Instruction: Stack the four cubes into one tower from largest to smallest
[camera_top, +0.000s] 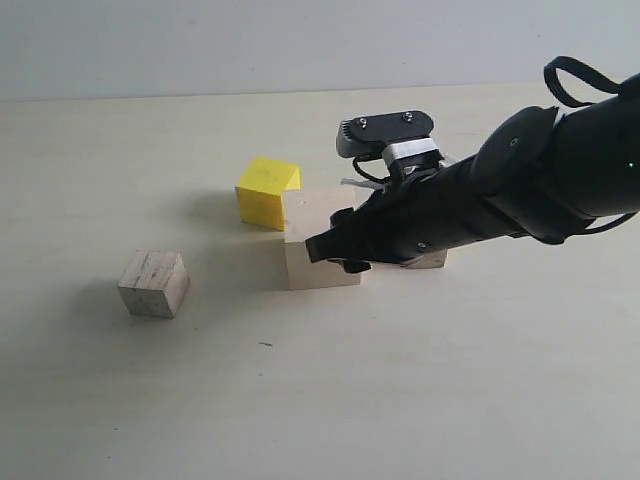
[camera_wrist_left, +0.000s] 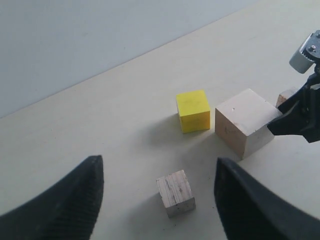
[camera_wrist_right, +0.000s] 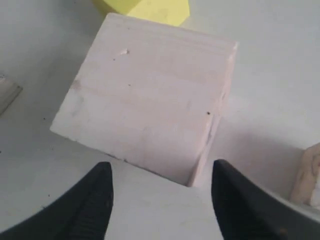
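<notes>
The large pale block (camera_top: 305, 268) (camera_wrist_left: 245, 122) (camera_wrist_right: 150, 100) stands mid-table, and the yellow cube (camera_top: 267, 190) (camera_wrist_left: 193, 110) (camera_wrist_right: 150, 9) is close beside its far left corner. A medium pale cube (camera_top: 153, 283) (camera_wrist_left: 175, 192) sits alone to the left. The smallest cube (camera_top: 432, 261) (camera_wrist_left: 285, 96) (camera_wrist_right: 307, 175) peeks out behind the right arm. My right gripper (camera_top: 335, 250) (camera_wrist_right: 162, 167) is open over the large block's near corner, holding nothing. My left gripper (camera_wrist_left: 157, 162) is open, high above the medium cube, and out of the exterior view.
A pale tabletop (camera_top: 420, 400) stretches back to a grey wall (camera_top: 200, 40). The right arm (camera_top: 540, 180) reaches in from the right, low over the table.
</notes>
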